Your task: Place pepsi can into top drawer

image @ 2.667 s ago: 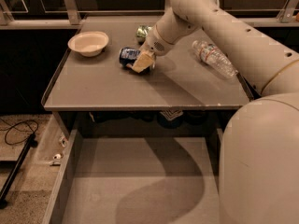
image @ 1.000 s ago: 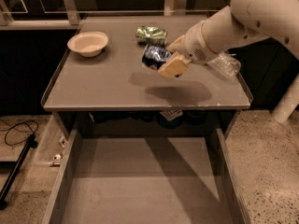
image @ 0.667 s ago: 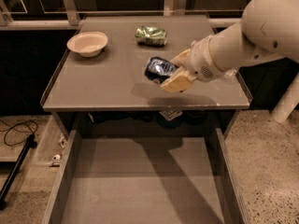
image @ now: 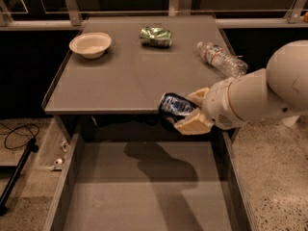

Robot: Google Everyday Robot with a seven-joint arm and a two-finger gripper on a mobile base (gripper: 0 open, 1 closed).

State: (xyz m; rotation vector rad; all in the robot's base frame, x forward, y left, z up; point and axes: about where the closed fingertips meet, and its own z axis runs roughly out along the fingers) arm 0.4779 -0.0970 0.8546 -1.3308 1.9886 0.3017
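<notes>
One dark blue pepsi can is seen pinched between the two cream fingers of the gripper in the single camera view. The gripper is held at the front edge of the grey table, towards its right side. The can is gripped lying on its side and slightly tilted, and is held over the rear part of the top drawer, which is pulled out wide below the table. The white arm is stretched in from the right of the frame. A dark shadow of can and gripper is cast on the drawer's flat grey bottom. On the tabletop a pale bowl is set at the back left and a crumpled green can is laid at the back centre. A clear plastic bottle is laid on its side near the right edge. All three are well apart from the gripper. A black cable is seen on the speckled floor to the left of the drawer
</notes>
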